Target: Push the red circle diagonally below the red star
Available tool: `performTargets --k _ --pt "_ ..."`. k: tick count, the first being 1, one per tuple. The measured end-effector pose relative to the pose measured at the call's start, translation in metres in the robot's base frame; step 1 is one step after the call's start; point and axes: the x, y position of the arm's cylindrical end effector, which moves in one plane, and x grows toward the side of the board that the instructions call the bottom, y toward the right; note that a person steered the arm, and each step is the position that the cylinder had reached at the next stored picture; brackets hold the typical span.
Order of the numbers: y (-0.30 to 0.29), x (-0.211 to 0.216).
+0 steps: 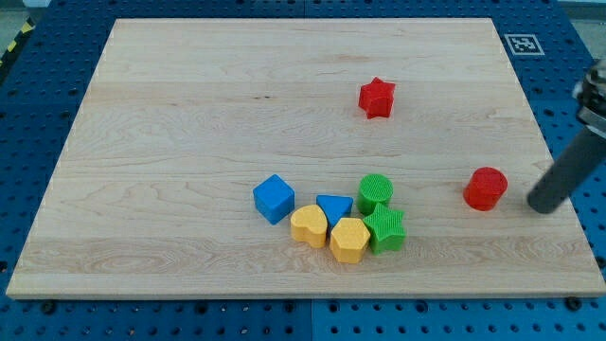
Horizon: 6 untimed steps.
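Landmark: red circle (485, 188). Nearest the view's bottom, well to its left, a cluster: yellow blocks (329, 232), green star (385, 229), blue triangle (334, 207), blue cube (274, 198), green circle (375, 191). My tip (543, 206), a bare rod grasping nothing, stands just right of it, apart. Red star (376, 98) lies up-left, farthest. Circle already sits diagonally below; judge a short, centred leftward nudge, slow, avoiding the cluster.

My tip (543, 206) beside red circle (485, 188)
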Motion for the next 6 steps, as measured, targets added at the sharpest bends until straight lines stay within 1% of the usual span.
performTargets --k 1,3,4,5,6 --pt "-0.016 -0.024" --pt "0.009 0.033" --pt "-0.024 0.037" --pt "-0.042 0.004" --pt "-0.042 -0.036"
